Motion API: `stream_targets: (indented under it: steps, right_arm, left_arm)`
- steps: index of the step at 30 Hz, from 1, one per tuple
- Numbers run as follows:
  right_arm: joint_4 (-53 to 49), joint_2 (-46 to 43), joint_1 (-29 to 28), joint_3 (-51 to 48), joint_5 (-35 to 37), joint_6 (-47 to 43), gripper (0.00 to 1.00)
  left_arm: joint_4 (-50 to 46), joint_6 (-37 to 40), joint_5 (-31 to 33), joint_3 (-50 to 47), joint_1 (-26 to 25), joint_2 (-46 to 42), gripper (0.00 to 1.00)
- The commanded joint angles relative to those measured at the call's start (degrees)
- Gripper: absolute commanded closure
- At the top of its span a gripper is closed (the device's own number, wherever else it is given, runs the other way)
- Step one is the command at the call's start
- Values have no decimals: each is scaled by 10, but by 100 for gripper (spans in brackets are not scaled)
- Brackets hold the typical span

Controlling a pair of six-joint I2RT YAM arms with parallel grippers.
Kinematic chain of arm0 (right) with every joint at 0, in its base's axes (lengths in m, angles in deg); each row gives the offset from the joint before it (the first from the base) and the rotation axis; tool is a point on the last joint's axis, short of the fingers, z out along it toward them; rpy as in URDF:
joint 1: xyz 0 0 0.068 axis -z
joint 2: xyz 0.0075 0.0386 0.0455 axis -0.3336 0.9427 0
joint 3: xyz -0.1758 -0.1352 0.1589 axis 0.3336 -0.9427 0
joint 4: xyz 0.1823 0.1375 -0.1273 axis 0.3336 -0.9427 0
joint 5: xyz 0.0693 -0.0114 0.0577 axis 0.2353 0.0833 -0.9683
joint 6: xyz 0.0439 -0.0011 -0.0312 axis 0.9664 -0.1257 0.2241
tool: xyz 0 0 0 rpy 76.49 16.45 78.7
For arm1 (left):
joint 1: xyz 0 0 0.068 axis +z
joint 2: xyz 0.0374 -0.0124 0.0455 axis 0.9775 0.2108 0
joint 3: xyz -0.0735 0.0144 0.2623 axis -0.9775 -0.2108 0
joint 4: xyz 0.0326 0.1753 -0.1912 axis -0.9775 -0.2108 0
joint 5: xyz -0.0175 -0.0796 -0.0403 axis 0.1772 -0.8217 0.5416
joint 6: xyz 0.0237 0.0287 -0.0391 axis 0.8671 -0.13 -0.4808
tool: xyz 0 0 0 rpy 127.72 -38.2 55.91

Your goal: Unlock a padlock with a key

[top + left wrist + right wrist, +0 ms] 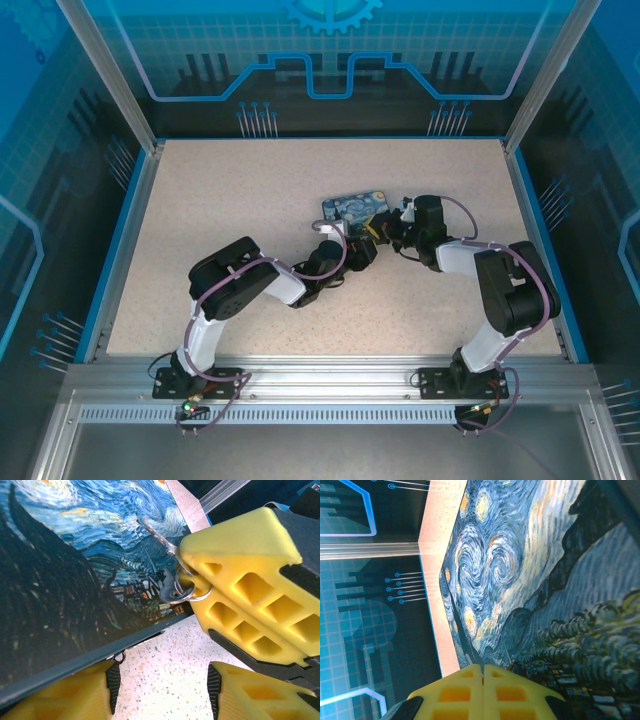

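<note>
**Right hand** (189, 569): fingers pressed together, clamped on the key (156, 534). The key head is hidden between the yellow fingers (240, 555). The thin blade projects from the fingertips up and to the left, lying across the printed face of the box (60, 580).

**Rings** (186, 594): two wire rings hang from the same grip, just below the blade. A dark-grey metal piece (167, 586) with a pale spot hangs on them, against the box face. Whether this piece is the lock body cannot be told.

**Left hand** (162, 672): fingers apart, with bare bench (165, 650) between them. One finger sits under the lower edge of the box, where a small wire loop (120, 656) hangs.

**Obstructions:** seen from above, both hands meet at the near edge of the box (353, 207), mid-bench. The left hand (362, 250) is just beside the right hand (385, 232). Purple cables (545, 290) run along both arms.

**Right wrist view:** closed fingertips (470, 685) sit close against the box (545, 580).
</note>
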State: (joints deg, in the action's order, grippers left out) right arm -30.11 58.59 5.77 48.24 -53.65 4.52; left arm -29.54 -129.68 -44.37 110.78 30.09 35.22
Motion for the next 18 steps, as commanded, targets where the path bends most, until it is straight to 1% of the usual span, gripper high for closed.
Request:
stream_targets:
  steps: [1,5,8,14,18]
  right_arm:
    - [9,3,10,-11,-6,-4,100]
    - [11,6,9,-11,-7,-4,100]
    - [13,4,13,-10,-11,-3,100]
    - [-10,-4,23,19,-19,-13,100]
    - [-35,-7,35,50,-22,-26,100]
  left_arm:
    - [12,-13,1,8,-2,-1,49]
    - [19,-15,1,-7,-3,0,49]
    - [12,1,-1,-28,-2,-25,47]
    - [-21,23,3,-78,-1,-86,41]
    - [-68,40,4,-95,8,-114,36]
